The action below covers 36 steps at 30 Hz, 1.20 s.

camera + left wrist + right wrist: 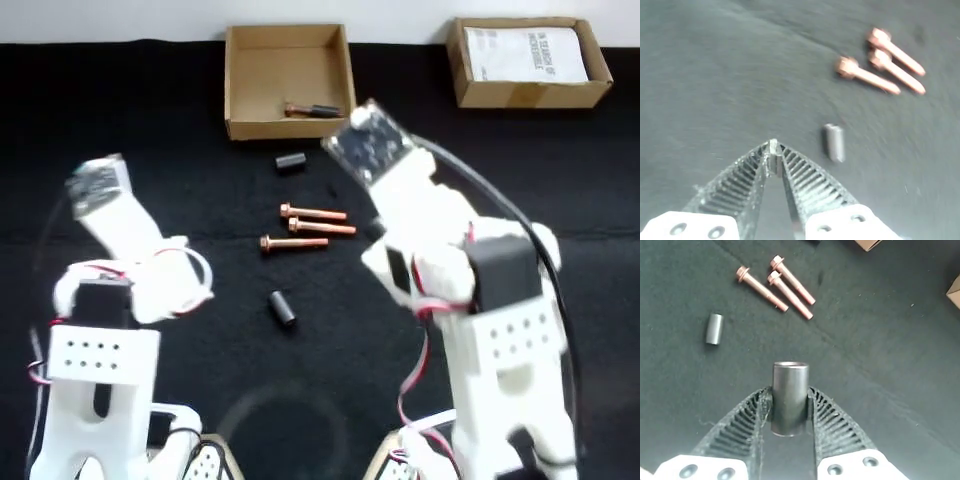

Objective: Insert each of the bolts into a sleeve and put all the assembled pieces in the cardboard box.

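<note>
Sleeve (790,377), a short dark-grey metal tube, stands upright, pinched in the ribbed jaws of the right gripper (790,394), open bore up, above the black cloth mat (890,365). Left gripper (773,150) hangs empty w/ jaws pressed together, near a second dark metal sleeve (834,142) lying flat. Three copper-coloured flanged bolts (320,227) lie side by side mid-mat, well apart from the open brown cardboard box (285,128), which already holds one assembled bolt-and-sleeve piece (312,110). A third sleeve (290,161) lies just in front of the box. Bolts prob. light, rigid, smooth & apt to roll. Best taken across the shank near the head, leaving the tip free for the bore. Held sleeve is slick metal, so a bolt's push may tilt it.
</note>
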Tool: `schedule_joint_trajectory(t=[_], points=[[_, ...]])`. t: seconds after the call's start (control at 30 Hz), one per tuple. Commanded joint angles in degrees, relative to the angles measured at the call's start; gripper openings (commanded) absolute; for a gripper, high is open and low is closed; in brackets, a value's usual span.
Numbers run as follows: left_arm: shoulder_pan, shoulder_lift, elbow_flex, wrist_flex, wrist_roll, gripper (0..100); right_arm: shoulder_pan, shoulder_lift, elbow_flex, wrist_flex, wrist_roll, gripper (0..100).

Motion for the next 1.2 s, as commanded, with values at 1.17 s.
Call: schedule_joint_trajectory(t=[1.17], points=[[15.52,109.58,-112.92,17.32,29.19,24,4.97,-25.10,41.54,-15.87,1.41,0.7]])
